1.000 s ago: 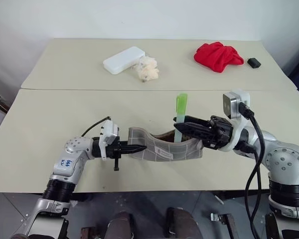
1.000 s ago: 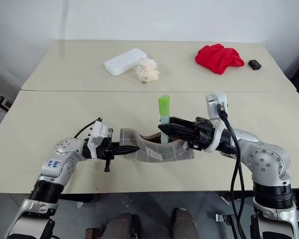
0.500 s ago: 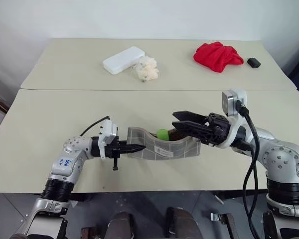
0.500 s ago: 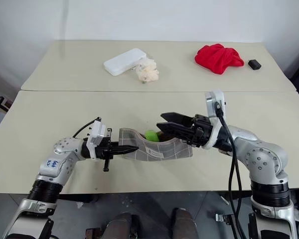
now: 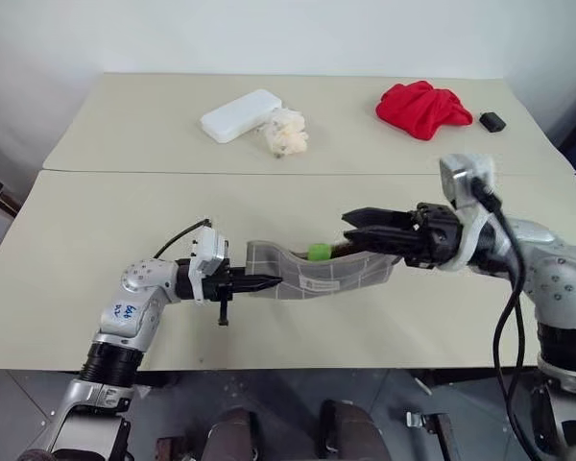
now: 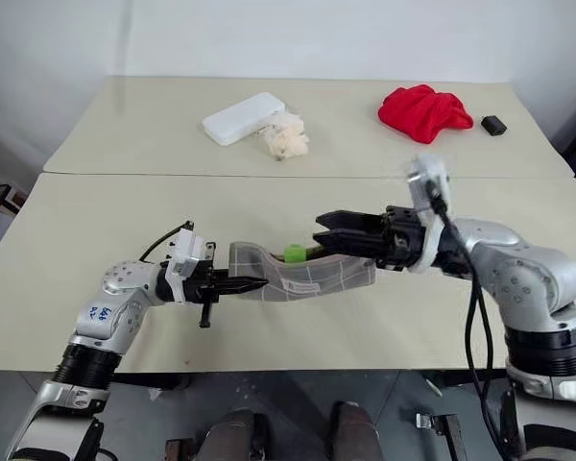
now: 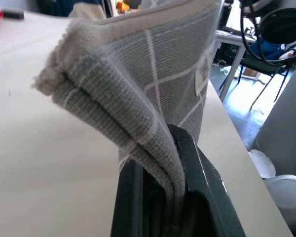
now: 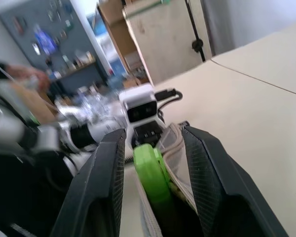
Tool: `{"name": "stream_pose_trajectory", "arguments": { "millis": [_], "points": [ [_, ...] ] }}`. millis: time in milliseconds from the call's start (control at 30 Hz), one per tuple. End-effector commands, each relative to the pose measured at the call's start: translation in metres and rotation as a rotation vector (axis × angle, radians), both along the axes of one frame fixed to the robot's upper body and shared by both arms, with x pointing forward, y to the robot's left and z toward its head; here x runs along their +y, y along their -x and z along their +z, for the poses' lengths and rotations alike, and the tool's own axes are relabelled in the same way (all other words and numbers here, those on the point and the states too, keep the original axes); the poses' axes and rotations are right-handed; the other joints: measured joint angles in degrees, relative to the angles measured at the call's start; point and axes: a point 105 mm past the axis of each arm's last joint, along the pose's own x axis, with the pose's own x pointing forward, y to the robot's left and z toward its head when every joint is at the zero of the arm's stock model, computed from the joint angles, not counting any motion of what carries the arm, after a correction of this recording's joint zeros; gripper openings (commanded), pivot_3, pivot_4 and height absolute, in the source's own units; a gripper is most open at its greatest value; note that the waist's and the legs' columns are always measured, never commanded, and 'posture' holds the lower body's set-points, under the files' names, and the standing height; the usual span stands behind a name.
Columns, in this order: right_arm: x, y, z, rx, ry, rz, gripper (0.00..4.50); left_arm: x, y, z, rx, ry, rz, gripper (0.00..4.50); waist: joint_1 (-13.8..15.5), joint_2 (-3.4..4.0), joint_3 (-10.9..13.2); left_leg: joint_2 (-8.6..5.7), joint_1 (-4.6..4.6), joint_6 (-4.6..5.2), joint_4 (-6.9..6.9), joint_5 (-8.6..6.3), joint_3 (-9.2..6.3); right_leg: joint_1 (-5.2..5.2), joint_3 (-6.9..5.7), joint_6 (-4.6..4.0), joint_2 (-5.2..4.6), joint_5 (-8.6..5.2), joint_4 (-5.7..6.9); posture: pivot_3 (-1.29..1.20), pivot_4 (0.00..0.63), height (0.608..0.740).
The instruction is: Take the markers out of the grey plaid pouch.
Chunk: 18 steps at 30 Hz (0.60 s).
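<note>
From the left eye view, the left gripper (image 5: 259,282) is pinched tight on one end of the grey plaid pouch (image 5: 317,278), which hangs lifted above the near part of the worktop (image 5: 96,240), probably so its mouth stays up and reachable; the lime-green highlighter (image 5: 319,253) pokes its end out of that mouth; the right gripper (image 5: 357,227) hovers just beside it at the pouch's other end, jaws apart and holding nothing.

The right eye view gives the same layout; a white box (image 6: 239,118), a pale crumpled wad (image 6: 287,135) and a red cloth (image 6: 424,111) lie along the worktop's far edge, clear of the work.

In the left wrist view, folded plaid fabric is wedged between the two black fingers, a firm anchor.

In the right wrist view, the highlighter stands between the spread fingers (image 8: 101,182), touching neither as far as I can tell; no re-grasp looks needed.
</note>
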Motion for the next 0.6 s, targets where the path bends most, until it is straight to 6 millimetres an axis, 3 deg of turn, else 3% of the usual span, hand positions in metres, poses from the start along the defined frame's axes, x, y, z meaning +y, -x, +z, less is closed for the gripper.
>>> {"name": "stream_pose_trajectory", "arguments": {
  "millis": [33,233,400,600],
  "points": [
    [-0.018,0.009,0.025,-0.046,-0.045,-0.014,2.47,0.015,-0.003,-0.017,0.057,-0.049,0.071,0.00,0.0,0.00,0.0,0.00,0.00,0.00,0.00,0.00,0.00,0.00,0.00,0.00,0.00,0.00,0.00,0.00,0.150,0.740],
    [-0.009,0.021,0.007,-0.109,0.087,0.039,4.47,0.017,-0.003,-0.016,0.052,-0.050,0.080,0.00,-0.2,-0.03,0.0,0.02,0.03,0.00,-0.05,0.00,0.01,0.01,0.01,0.00,0.01,0.00,-0.02,0.00,0.150,0.740],
    [-0.015,0.002,0.006,-0.305,0.153,-0.087,4.47,0.020,-0.003,-0.016,0.050,-0.054,0.087,0.00,-0.1,-0.03,0.0,0.01,0.02,0.00,-0.04,0.00,0.04,0.01,0.02,0.00,0.00,0.00,-0.04,0.00,0.150,0.740],
    [0.002,0.013,0.004,-0.384,0.367,0.025,4.47,0.021,-0.007,-0.011,-0.012,-0.043,0.128,0.00,-0.3,-0.01,0.0,0.02,0.03,0.00,-0.05,0.00,0.06,-0.02,0.03,0.00,0.02,0.00,-0.02,0.00,0.150,0.740]
  ]
}}
